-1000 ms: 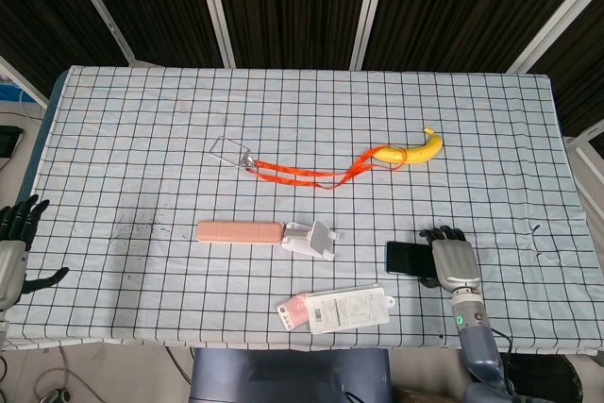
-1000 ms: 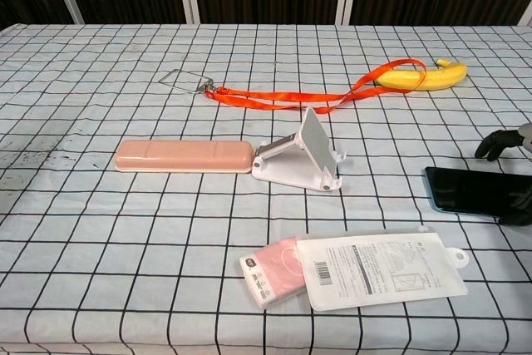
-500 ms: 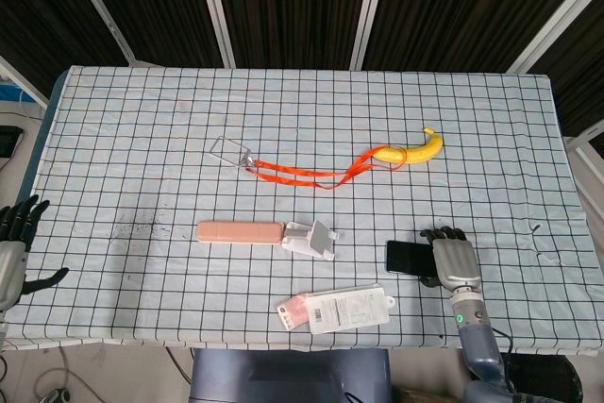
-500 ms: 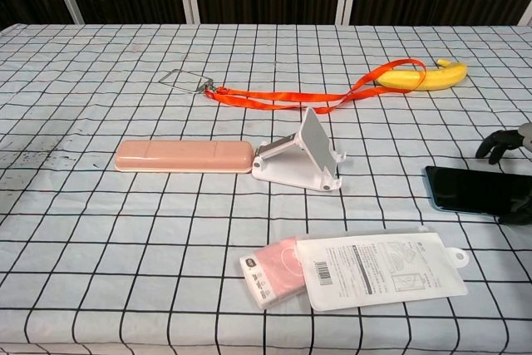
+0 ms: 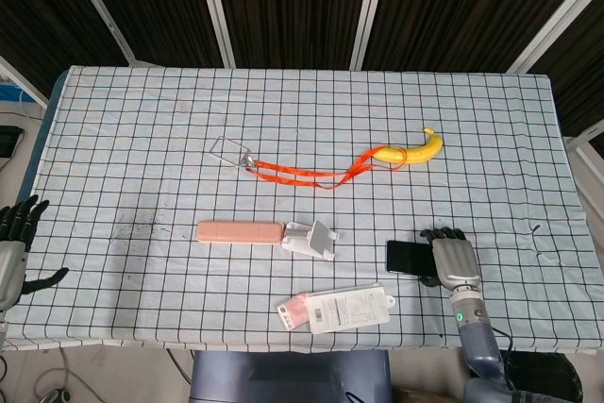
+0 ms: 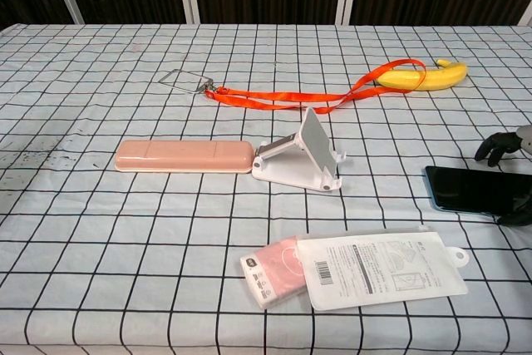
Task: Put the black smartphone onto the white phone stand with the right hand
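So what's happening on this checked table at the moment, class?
The robot's right hand rests over one end of the flat black smartphone, which lies on the checked tablecloth; a firm grip cannot be confirmed. The white folding phone stand sits empty beside a pink case. The left hand waits open at the table's edge.

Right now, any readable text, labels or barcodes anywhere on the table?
Clear plastic packet with white insert card: printed lines and a barcode, too small to read.
Pink item's black end label: too blurred to read.
Black smartphone, white phone stand, pink case: no text visible.
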`<control>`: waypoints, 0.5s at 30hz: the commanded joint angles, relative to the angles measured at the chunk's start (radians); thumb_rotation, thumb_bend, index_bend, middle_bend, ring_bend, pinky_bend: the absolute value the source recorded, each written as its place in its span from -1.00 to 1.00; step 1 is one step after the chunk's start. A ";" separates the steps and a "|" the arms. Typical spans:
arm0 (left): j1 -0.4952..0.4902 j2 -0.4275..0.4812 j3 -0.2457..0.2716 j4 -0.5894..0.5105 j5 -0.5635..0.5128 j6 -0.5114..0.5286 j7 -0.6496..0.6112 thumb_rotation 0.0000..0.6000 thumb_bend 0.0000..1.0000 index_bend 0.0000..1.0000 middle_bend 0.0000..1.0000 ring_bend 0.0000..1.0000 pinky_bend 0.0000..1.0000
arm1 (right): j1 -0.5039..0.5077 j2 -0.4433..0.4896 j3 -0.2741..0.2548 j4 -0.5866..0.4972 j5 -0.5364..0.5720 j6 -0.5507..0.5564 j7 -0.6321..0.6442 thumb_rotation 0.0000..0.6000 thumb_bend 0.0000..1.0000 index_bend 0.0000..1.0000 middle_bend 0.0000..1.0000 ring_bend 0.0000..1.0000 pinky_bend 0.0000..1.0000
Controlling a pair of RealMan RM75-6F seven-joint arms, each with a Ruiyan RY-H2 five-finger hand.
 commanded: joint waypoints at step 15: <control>0.002 0.002 -0.001 -0.003 -0.001 0.003 -0.007 1.00 -1.00 -1.00 -1.00 -1.00 -1.00 | 0.001 0.025 -0.012 -0.036 -0.012 0.015 0.012 1.00 -0.52 0.28 0.30 0.11 0.01</control>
